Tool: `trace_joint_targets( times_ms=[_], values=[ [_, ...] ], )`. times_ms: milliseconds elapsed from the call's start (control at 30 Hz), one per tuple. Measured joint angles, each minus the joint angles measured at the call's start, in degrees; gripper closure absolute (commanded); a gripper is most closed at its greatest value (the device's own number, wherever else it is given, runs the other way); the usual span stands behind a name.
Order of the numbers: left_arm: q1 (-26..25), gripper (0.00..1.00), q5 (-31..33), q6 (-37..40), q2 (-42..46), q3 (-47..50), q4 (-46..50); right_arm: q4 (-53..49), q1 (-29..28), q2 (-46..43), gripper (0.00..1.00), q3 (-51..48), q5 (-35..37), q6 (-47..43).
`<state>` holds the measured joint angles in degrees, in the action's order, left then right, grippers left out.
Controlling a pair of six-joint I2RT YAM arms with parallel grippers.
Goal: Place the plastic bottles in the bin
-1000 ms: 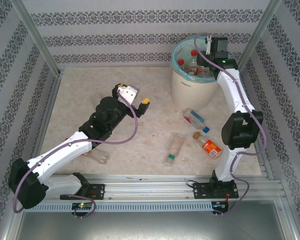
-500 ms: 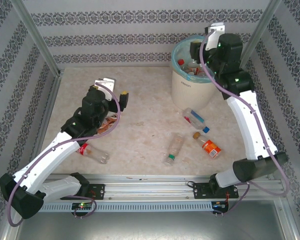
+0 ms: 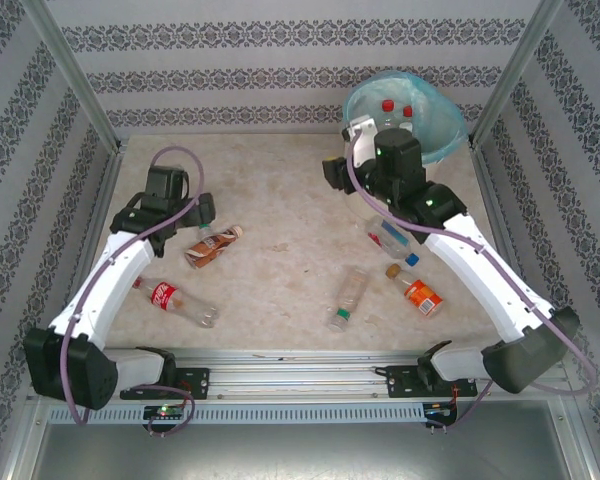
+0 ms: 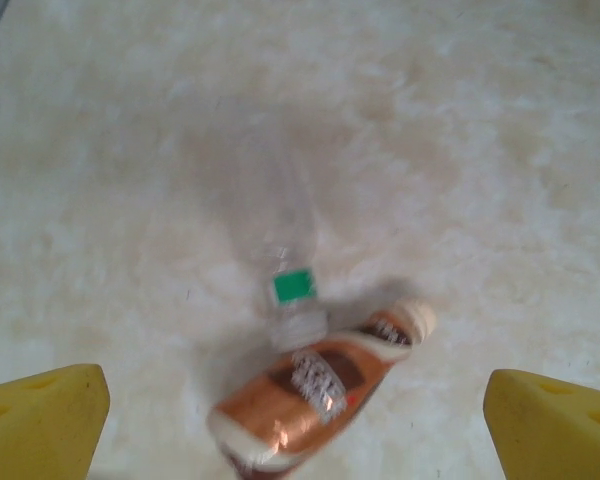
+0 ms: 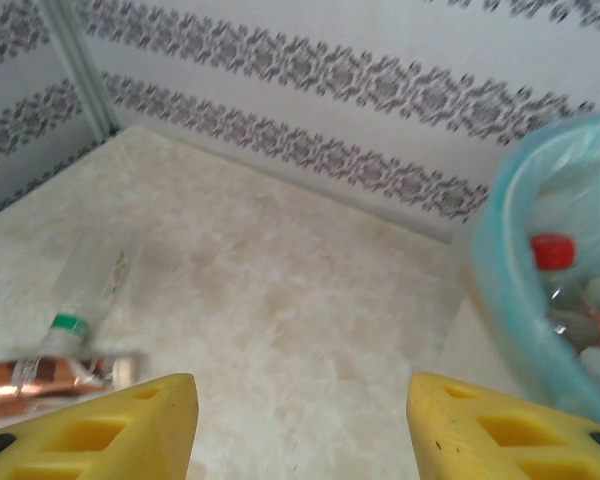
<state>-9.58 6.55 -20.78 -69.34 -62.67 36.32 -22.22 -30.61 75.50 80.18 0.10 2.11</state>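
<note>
- The bench (image 3: 280, 190) is a flat, pale beige slab with a cloudy, marbled surface. Walls banded in grey and white pattern close it in on three sides.
- The bin (image 3: 440, 100) stands at the far right corner. It is round and lined with a thin, light turquoise bag. The top view looks down on two red caps inside it. The right wrist view brings the bag's rim close, with a red-capped clear bottle (image 5: 553, 262) and blurred clear ones under it.
- The right fingers (image 5: 100, 432) are yellow wedge pads with square hollows. They are about half open over bare bench and hold nothing. In the top view this wrist sits just in front of the bin.
- The left fingers (image 4: 42, 418) are blunt yellow pads, far apart and empty, poised above two bottles.
- The top view takes in the loose bottles lying on their sides:
  - a clear one with a red label (image 3: 175, 300) near the left arm
  - a clear one with a green cap (image 3: 347, 298) in the middle
  - a blue-capped one (image 3: 393, 240) by the right arm
  - a short orange one (image 3: 417, 294) just in front of it
- The left wrist view shows a glossy coppery-brown bottle (image 4: 320, 395) with a cream cap.
- A faint clear bottle with a green band (image 4: 290, 265) lies with its neck end against the brown one.
</note>
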Motion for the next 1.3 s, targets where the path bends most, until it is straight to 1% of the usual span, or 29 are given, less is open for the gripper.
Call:
trace_joint_targets(
  times_ms=[133,200,333,500,633,733,900,1067,1167,1267,1300],
  values=[
    [-0.04,0.06,-0.76,-12.28,10.40,6.95,7.19,1.05,-1.55,-3.39,0.42,-6.05,-0.33,1.73],
    [-0.04,0.06,-0.92,-18.67,13.73,8.70,11.69,1.86,-1.79,-4.17,0.42,-8.57,-0.66,2.71],
    [-0.04,0.07,-2.34,-28.61,15.02,12.98,19.56,3.10,-1.79,-4.37,0.42,-12.31,-1.36,4.00],
    [-0.04,0.06,-4.24,-35.19,15.10,18.95,25.16,3.91,-1.79,-4.26,0.42,-12.96,-2.80,3.72],
    [-0.04,0.09,-6.60,-38.56,17.49,23.02,25.31,5.35,-1.73,-4.37,0.42,-13.64,-3.50,3.30],
    [-0.04,0.10,-9.42,-40.17,17.77,27.19,23.43,6.03,-0.87,-4.63,0.41,-15.41,-4.31,3.37],
    [-0.04,0.11,-12.44,-41.44,14.91,29.18,16.50,6.38,0.52,-4.66,0.41,-17.88,-5.38,3.80],
    [-0.04,0.13,-14.80,-41.40,8.17,31.34,11.47,6.49,0.50,-4.66,0.42,-18.45,-5.79,3.80],
    [-0.04,0.20,-15.50,-41.00,5.22,31.74,9.40,6.75,0.50,-4.66,0.41,-18.45,-5.79,3.82],
    [-0.04,0.28,-15.56,-40.33,4.39,31.76,8.11,6.84,0.50,-4.66,0.41,-18.45,-5.79,4.00],
    [-0.04,0.34,-15.54,-39.98,4.55,31.76,7.89,6.84,0.50,-4.66,0.41,-18.45,-5.79,4.02]
  ],
)
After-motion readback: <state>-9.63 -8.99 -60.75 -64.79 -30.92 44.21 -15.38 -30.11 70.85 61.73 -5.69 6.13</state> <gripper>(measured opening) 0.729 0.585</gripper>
